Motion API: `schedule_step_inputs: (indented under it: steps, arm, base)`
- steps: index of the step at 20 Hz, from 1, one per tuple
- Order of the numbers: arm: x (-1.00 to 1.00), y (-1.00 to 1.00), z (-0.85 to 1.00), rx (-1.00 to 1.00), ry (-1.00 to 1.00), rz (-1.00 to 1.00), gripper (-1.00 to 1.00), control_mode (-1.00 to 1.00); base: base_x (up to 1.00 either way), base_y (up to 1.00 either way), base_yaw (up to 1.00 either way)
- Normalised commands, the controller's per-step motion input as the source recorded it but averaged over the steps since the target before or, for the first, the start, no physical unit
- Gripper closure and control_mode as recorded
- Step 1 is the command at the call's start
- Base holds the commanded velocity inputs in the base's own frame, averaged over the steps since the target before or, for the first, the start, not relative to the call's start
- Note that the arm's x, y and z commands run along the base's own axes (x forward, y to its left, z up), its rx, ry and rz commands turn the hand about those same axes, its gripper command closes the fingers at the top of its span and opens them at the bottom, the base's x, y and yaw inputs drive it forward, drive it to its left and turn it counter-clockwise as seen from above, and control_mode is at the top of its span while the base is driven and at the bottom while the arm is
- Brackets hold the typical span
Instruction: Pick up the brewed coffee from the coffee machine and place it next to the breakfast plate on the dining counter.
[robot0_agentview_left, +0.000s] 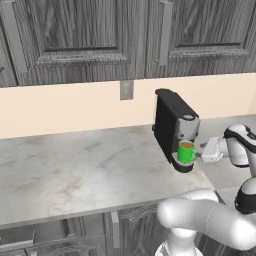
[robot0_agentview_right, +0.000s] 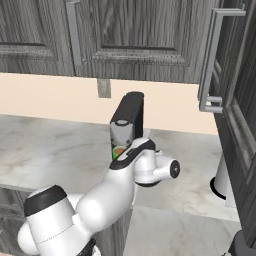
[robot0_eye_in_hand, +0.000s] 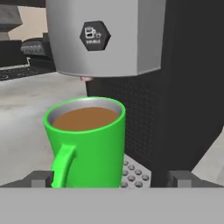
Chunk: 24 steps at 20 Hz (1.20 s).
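One green mug (robot0_eye_in_hand: 87, 142) noted, filled near the brim with brown coffee, standing upright on the perforated drip base of the black coffee machine (robot0_eye_in_hand: 175, 87), directly beneath the silver-grey head. Handle turned toward the hand camera, slightly left of centre. Same mug (robot0_agentview_left: 186, 151) seen from the left base camera tucked into the front recess of the machine (robot0_agentview_left: 172, 127), which stands on the marble-look worktop (robot0_agentview_left: 75, 170) near its right end, in front of a cream backsplash and under dark wood-grain wall cabinets (robot0_agentview_left: 90, 35). Wall outlet (robot0_agentview_left: 126, 90) located on the backsplash, just left of the machine.

Gripper (robot0_eye_in_hand: 111, 178) level with the mug, fingers spread wide, one tip (robot0_eye_in_hand: 41, 178) to the left of the mug and the other well to the right; no contact with the mug discernible. Gripper (robot0_agentview_left: 209, 150) approaching from the machine's front right side, just beside the mug. From the right base camera, mug (robot0_agentview_right: 117, 151) mostly hidden behind the wrist; machine (robot0_agentview_right: 128, 120) upright behind it.
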Motion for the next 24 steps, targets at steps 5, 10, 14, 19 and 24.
schedule_step_inputs:
  steps: [5,10,14,19,24]
  arm:
    - [0.02,0.32,-0.17,0.0,0.0,0.02,-1.0,-1.0]
    - [-0.06,0.25,-0.01,0.0,-0.04,0.0,-1.0,-1.0]
    - [-0.09,0.16,0.02,0.0,-0.09,0.0,-1.0,-1.0]
    - [-0.11,0.05,0.12,0.0,-0.09,0.0,-1.0,-1.0]
    - [0.0,0.1,0.01,0.0,0.0,-0.01,-1.0,-1.0]
  base:
    - [0.0,0.0,0.0]
    - [0.0,0.0,0.0]
    - [0.0,0.0,0.0]
    - [0.0,0.0,0.0]
    - [0.0,0.0,0.0]
